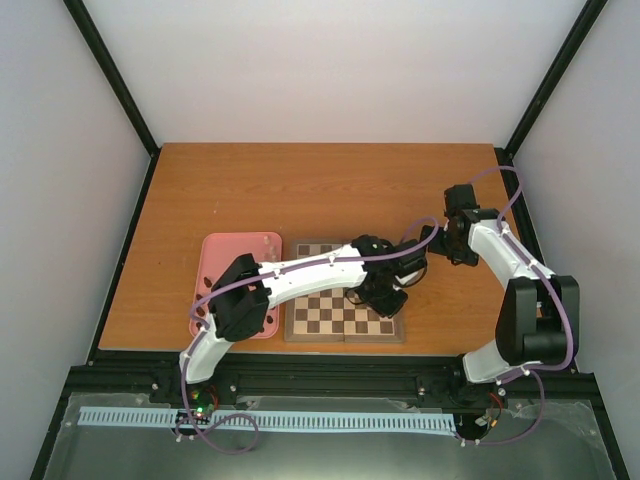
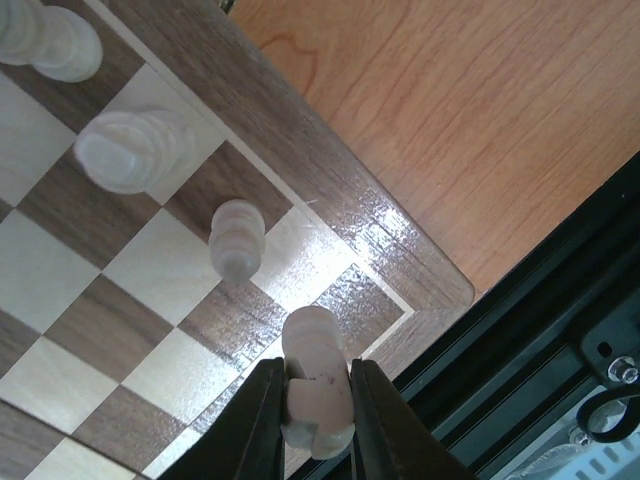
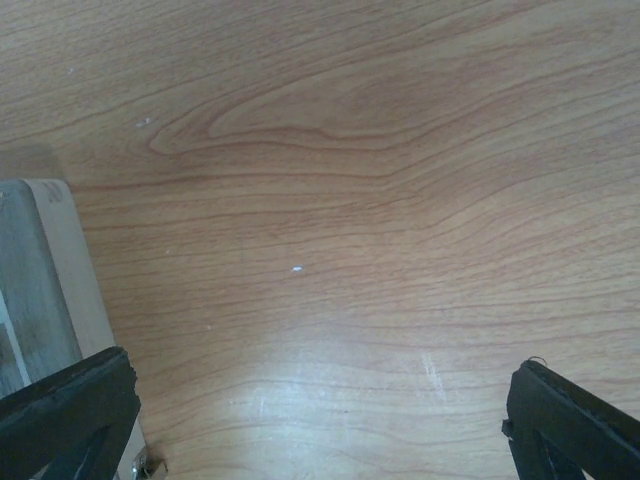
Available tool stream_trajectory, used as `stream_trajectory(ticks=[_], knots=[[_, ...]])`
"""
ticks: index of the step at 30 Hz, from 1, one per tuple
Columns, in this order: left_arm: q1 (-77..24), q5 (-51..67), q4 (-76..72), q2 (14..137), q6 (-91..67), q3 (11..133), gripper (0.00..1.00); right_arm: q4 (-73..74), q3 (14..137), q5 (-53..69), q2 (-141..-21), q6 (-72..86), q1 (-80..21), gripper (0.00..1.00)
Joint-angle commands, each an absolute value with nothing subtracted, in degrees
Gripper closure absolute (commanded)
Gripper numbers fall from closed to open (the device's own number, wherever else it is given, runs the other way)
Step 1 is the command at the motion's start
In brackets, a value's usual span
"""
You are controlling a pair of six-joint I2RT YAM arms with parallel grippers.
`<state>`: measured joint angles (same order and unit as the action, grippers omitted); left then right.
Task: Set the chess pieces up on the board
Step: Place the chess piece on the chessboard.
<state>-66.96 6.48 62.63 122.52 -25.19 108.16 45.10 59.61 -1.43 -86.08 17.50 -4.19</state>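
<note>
The wooden chessboard [image 1: 330, 318] lies at the table's near middle. My left gripper [image 2: 312, 420] is shut on a cream-white rook [image 2: 316, 378] and holds it over the board's near right corner [image 2: 400, 290]. Three other cream-white pieces stand along that edge: one [image 2: 237, 238] right beside the rook, a bigger one [image 2: 130, 150] further on, and one [image 2: 60, 42] at the frame's top left. In the top view the left gripper [image 1: 383, 300] sits over the board's right side. My right gripper [image 3: 320, 420] is open and empty over bare table to the right of the board.
A pink tray [image 1: 240, 283] with small dark pieces lies left of the board, partly under my left arm. The table's black front rail [image 2: 560, 310] runs close past the board's corner. The board's edge [image 3: 60, 270] shows at the left of the right wrist view.
</note>
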Motion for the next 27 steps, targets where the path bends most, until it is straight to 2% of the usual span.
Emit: stream_trajectory(ticks=[1, 27], knots=[[-67.67, 8.12, 62.55, 124.34, -23.74, 111.28, 0.99, 43.39, 60.05, -0.93, -86.75, 16.82, -2.93, 0.0], [-67.94, 6.57, 62.79, 129.2, -23.77, 114.39, 0.99, 41.93, 58.89, 1.82, -87.89, 16.76, -1.86, 0.0]])
